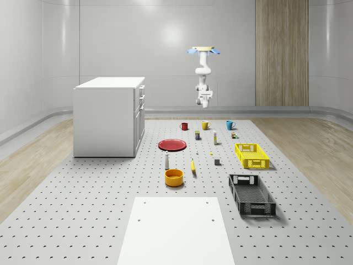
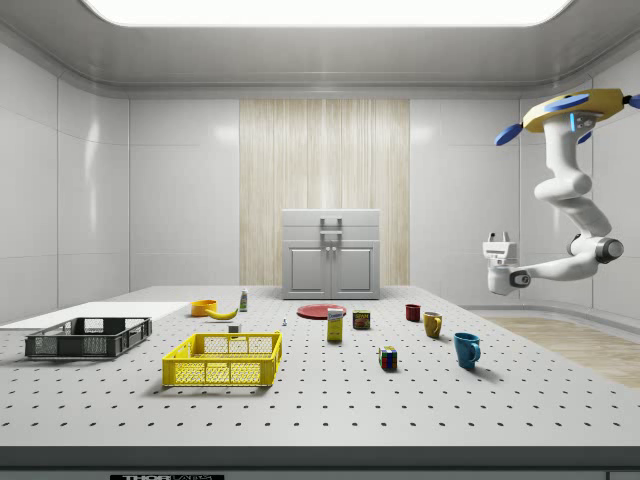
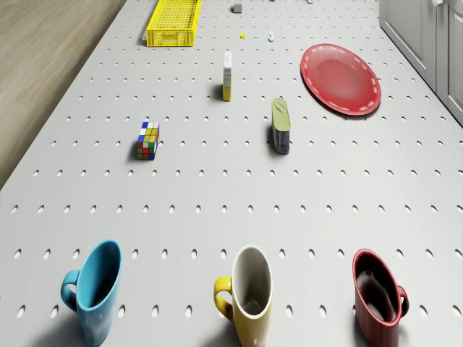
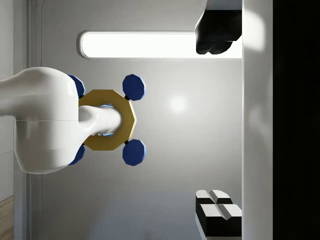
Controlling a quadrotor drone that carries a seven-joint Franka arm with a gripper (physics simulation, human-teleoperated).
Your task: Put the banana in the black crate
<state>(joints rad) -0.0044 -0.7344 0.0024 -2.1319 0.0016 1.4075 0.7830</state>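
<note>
We see a perforated bench (image 1: 83,210) carrying a cabinet (image 1: 107,116), white board (image 1: 176,232), red plate (image 1: 172,144), three mugs (image 3: 246,293), banana (image 1: 193,166), orange bowl (image 1: 174,177), yellow crate (image 1: 251,155) and black crate (image 1: 251,194).

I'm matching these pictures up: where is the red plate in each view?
Whole-scene view: red plate mid-table, right of the cabinet.
Side view: far back, before the cabinet.
Drone view: beyond the red mug.
Wrist view: faces the drone instead.
Shared landmark: yellow crate.

yellow banana (image 1: 193,166) flat on table, apart from black crate (image 1: 251,194).
</note>
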